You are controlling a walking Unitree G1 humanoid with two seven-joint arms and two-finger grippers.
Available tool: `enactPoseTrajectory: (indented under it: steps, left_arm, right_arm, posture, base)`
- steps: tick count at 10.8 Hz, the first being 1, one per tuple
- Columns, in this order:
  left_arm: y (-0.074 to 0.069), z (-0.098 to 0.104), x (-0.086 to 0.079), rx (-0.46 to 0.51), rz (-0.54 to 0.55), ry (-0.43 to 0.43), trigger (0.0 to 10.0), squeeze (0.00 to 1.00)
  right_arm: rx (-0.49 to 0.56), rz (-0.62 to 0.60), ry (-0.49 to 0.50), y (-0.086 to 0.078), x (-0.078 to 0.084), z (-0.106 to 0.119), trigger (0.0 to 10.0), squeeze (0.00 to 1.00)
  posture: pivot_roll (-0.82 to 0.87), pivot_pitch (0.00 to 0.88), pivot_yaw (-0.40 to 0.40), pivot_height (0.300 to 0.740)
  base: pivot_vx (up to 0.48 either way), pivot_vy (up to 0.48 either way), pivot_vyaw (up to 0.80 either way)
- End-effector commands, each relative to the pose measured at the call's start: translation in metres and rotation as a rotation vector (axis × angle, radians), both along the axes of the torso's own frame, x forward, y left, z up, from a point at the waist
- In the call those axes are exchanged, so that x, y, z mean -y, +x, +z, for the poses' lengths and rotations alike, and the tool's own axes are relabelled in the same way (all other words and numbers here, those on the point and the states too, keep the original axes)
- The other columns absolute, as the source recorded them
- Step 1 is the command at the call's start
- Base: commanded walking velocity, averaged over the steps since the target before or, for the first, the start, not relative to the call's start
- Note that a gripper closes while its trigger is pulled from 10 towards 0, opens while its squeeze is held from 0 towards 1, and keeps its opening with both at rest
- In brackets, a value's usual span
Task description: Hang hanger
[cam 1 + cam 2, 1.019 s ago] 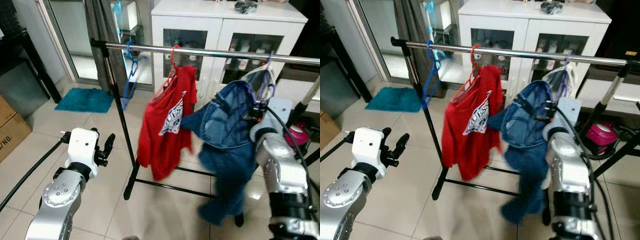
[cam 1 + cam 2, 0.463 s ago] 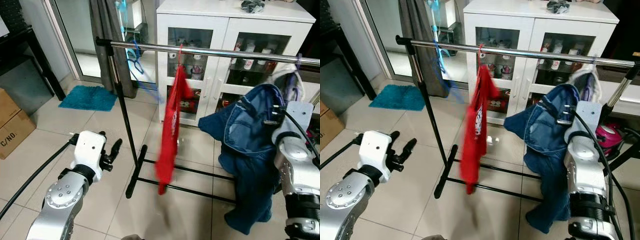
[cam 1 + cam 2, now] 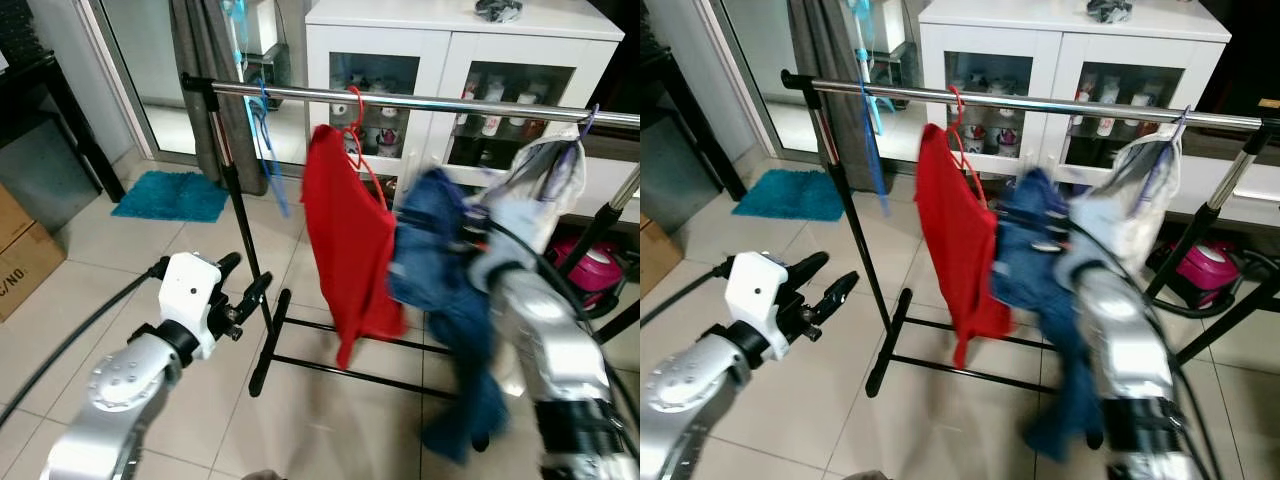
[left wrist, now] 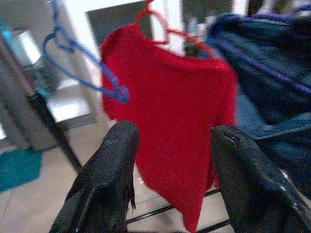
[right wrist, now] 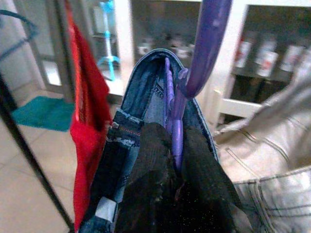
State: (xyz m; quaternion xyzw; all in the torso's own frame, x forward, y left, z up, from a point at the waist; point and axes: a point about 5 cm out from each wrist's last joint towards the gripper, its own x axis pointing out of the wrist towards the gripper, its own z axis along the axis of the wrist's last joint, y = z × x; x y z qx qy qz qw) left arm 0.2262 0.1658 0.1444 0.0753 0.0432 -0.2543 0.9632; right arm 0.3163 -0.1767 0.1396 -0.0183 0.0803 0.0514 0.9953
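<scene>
Our right gripper [image 5: 170, 194] pinches the purple hanger [image 5: 204, 43] carrying the denim garment [image 3: 440, 270] — below the rail [image 3: 420, 100], beside the red shirt [image 3: 350, 240]. Left gripper [image 4: 170, 179] is spread, empty. We should raise the hook clear over the bar — then lower squarely.

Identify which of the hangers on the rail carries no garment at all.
The blue hanger, nearest the rail's dark upright post, is bare. The red hanger holds a red shirt, and the purple hanger, gripped by the right hand, carries a denim garment.
</scene>
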Motion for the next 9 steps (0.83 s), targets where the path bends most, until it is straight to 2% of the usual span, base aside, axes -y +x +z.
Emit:
enactPoseTrajectory:
  steps: [1, 3, 6, 7, 8, 9]
  left_arm:
    - [0.001, 0.010, -0.003, 0.039, -0.022, 0.006, 10.0, 0.00]
    - [0.003, 0.015, -0.006, 0.053, -0.035, 0.029, 10.0, 0.00]
    - [-0.001, 0.034, -0.003, 0.076, -0.152, 0.049, 10.0, 0.00]
    - [-0.003, 0.040, -0.001, 0.083, -0.179, 0.065, 10.0, 0.00]
    - [-0.004, 0.045, -0.002, 0.087, -0.187, 0.069, 10.0, 0.00]
    - [-0.007, 0.046, -0.002, 0.078, -0.198, 0.077, 10.0, 0.00]
  right_arm:
    - [0.041, -0.007, -0.019, 0.010, -0.009, 0.018, 10.0, 0.00]
    - [0.028, -0.058, -0.035, 0.027, -0.014, 0.023, 10.0, 0.00]
    - [0.070, -0.130, -0.037, 0.078, -0.028, 0.052, 10.0, 0.00]
    - [0.091, -0.175, 0.013, 0.093, -0.028, 0.068, 10.0, 0.00]
    - [0.123, -0.182, 0.015, 0.100, -0.030, 0.081, 10.0, 0.00]
    - [0.118, -0.190, 0.011, 0.104, -0.031, 0.084, 10.0, 0.00]
  posture:
    - [0.02, 0.000, 0.059, 0.740]
    - [0.03, 0.000, 0.057, 0.740]
    - [0.06, 0.057, 0.056, 0.740]
    - [0.09, 0.079, 0.050, 0.740]
    - [0.10, 0.099, 0.043, 0.740]
    - [0.11, 0.119, 0.035, 0.740]
  base:
    - [0.000, 0.000, 0.00]
    - [0.000, 0.000, 0.00]
    - [0.000, 0.000, 0.00]
    - [0.000, 0.000, 0.00]
    - [0.000, 0.000, 0.00]
    - [0.000, 0.000, 0.00]
